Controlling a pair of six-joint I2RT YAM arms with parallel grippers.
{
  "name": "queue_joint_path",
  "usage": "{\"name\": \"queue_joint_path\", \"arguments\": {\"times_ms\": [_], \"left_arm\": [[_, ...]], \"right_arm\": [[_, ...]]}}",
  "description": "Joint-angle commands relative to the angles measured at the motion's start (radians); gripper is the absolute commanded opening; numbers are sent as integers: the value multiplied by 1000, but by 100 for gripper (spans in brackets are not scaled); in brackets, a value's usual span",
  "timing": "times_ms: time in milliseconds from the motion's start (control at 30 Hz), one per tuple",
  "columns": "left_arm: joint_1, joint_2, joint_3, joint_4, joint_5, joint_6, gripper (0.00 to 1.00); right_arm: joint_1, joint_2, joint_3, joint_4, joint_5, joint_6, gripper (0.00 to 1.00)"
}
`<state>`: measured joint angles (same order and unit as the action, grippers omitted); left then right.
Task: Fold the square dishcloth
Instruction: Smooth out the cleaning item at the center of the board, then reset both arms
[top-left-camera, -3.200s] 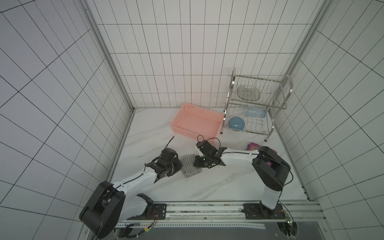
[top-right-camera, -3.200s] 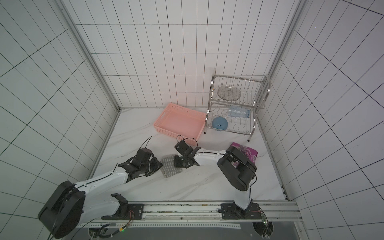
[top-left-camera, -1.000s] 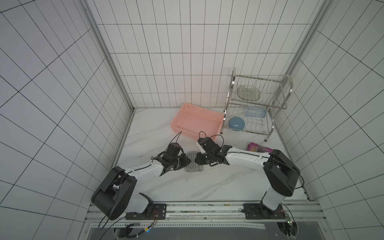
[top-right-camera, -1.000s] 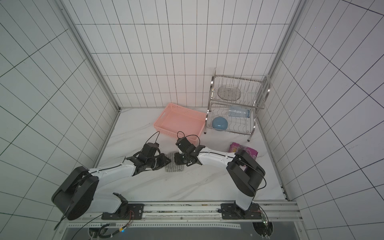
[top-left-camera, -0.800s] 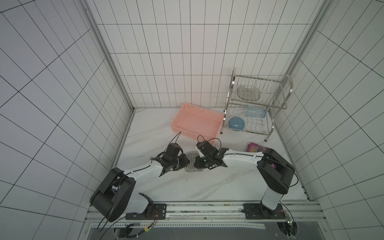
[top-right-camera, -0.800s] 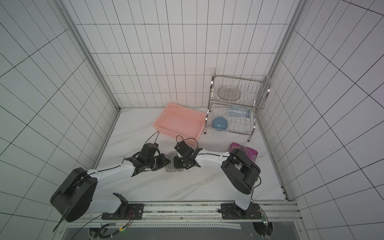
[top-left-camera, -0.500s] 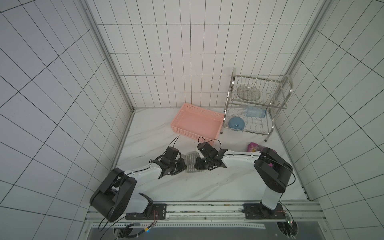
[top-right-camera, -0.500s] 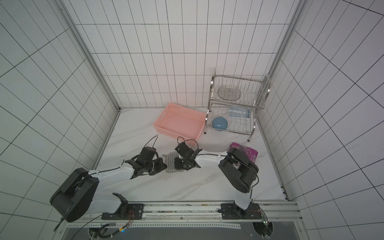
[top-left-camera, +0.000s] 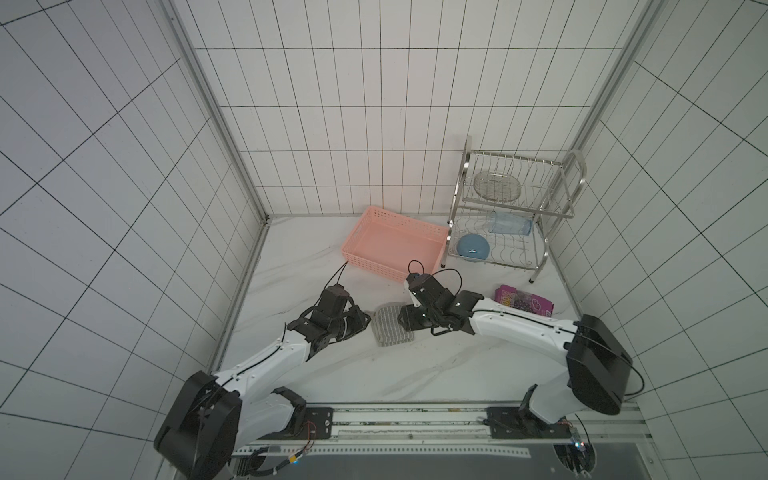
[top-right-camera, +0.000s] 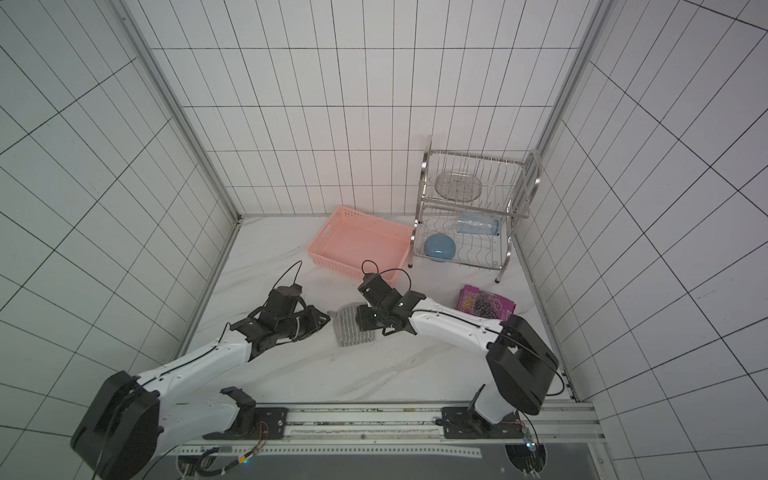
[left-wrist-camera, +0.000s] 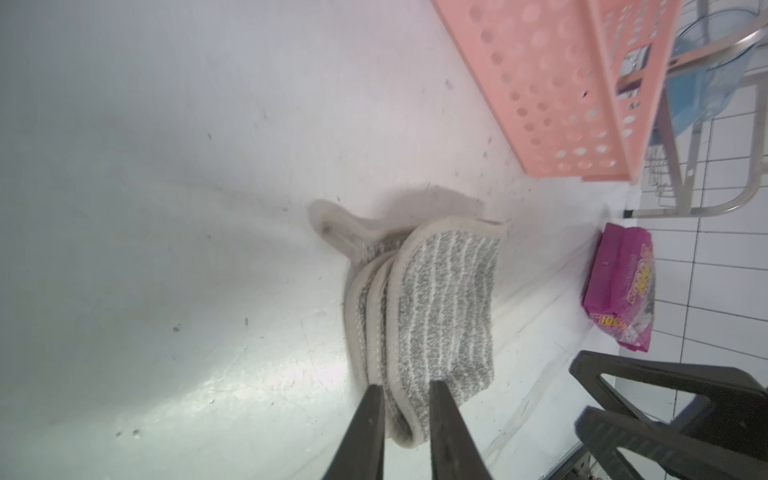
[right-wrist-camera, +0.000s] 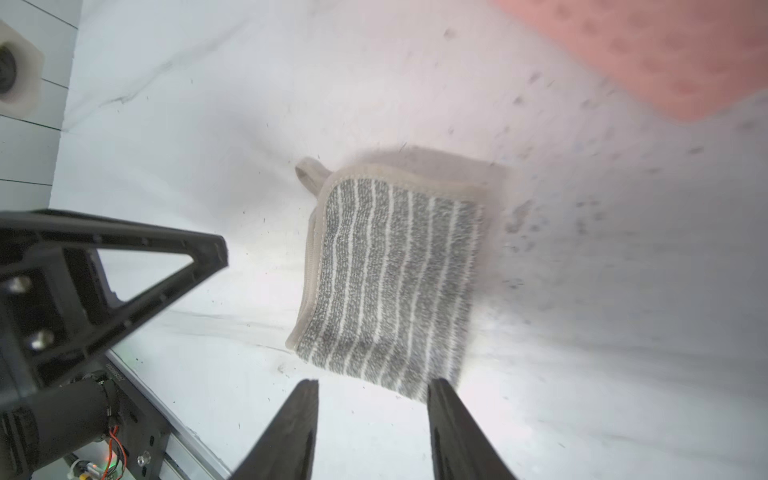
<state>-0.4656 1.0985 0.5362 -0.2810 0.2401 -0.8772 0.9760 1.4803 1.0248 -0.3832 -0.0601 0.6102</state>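
The square dishcloth (top-left-camera: 390, 330) (top-right-camera: 353, 330) lies folded in layers on the white marble table, grey with thin white stripes (right-wrist-camera: 395, 286) and a pale hem. Its small loop (left-wrist-camera: 332, 220) sticks out at one corner. My left gripper (top-left-camera: 365, 323) is at the cloth's left edge. In the left wrist view the left gripper (left-wrist-camera: 401, 388) is open only a little, its fingers straddling the dishcloth's (left-wrist-camera: 440, 299) near corner. My right gripper (top-left-camera: 405, 322) is at the cloth's right edge. In the right wrist view the right gripper (right-wrist-camera: 372, 384) is open, with the cloth's near edge between its fingertips.
A pink basket (top-left-camera: 374, 266) stands behind the cloth. To its right is a wire dish rack (top-left-camera: 540, 216) holding a blue bowl (top-left-camera: 471, 247). A purple snack packet (top-left-camera: 523, 301) lies just behind the right forearm. The tiled left wall is close to the left arm.
Both grippers have opened within the last second. The left gripper has shifted slightly left, to the cloth's left edge. The cloth rests folded on the table.
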Motion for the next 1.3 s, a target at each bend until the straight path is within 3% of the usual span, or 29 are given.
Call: {"name": "queue_joint_path", "arguments": {"times_ms": [0, 100, 233, 300, 400, 567, 633, 733, 900, 1267], "left_arm": [[48, -93, 43, -105, -104, 29, 33], [88, -171, 69, -158, -221, 67, 48], [111, -260, 83, -176, -450, 130, 88], [121, -302, 78, -157, -555, 175, 98], [136, -340, 60, -88, -688, 258, 99], [201, -340, 2, 95, -744, 426, 99], [241, -326, -39, 202, -703, 504, 99], [308, -282, -105, 395, -603, 601, 99], [399, -168, -160, 605, -494, 679, 98], [463, 145, -180, 922, -403, 764, 98]], "right_arm": [[-57, -101, -16, -144, 169, -37, 56], [-125, -223, -52, -213, 290, -45, 68], [-211, -356, -84, -292, 503, -83, 90], [-260, -411, -103, -299, 581, -110, 100], [-340, -476, -140, -275, 684, -162, 99], [-490, -565, -269, -79, 770, -322, 99], [-579, -588, -336, 39, 727, -382, 99], [-775, -609, -465, 223, 558, -417, 99], [-947, -573, -611, 515, 380, -441, 99], [-1006, -257, -702, 1026, 258, -471, 99]]}}
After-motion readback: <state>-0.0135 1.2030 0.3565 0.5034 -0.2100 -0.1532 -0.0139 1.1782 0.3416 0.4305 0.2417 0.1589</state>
